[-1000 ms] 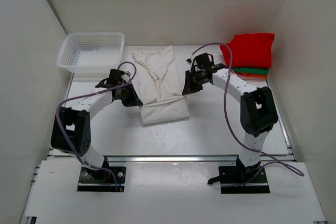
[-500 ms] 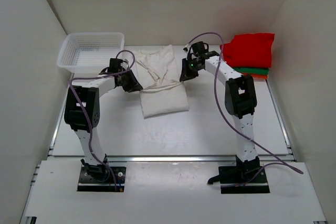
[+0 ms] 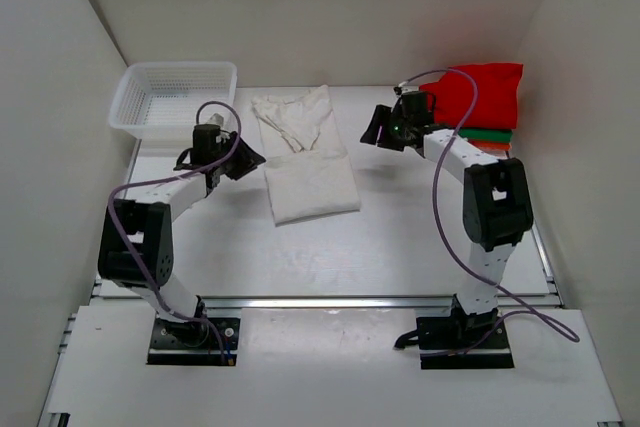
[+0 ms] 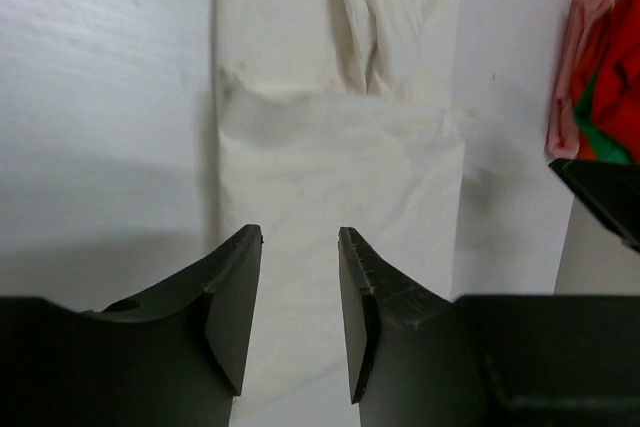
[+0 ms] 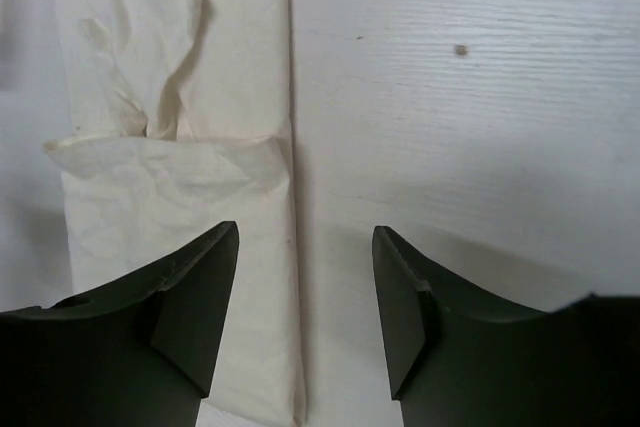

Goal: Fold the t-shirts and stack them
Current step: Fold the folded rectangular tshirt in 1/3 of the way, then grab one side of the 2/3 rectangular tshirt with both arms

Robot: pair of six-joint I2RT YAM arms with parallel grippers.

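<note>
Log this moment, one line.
phase: mid-fold | cream t-shirt: partly folded | left gripper: open | right gripper: open | stack: red on top

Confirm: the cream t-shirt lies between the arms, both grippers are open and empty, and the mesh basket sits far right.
Wrong on one point: the top external view shows the white mesh basket at the far left. The cream t-shirt does lie between the arms, and the left gripper and right gripper are open and empty.
</note>
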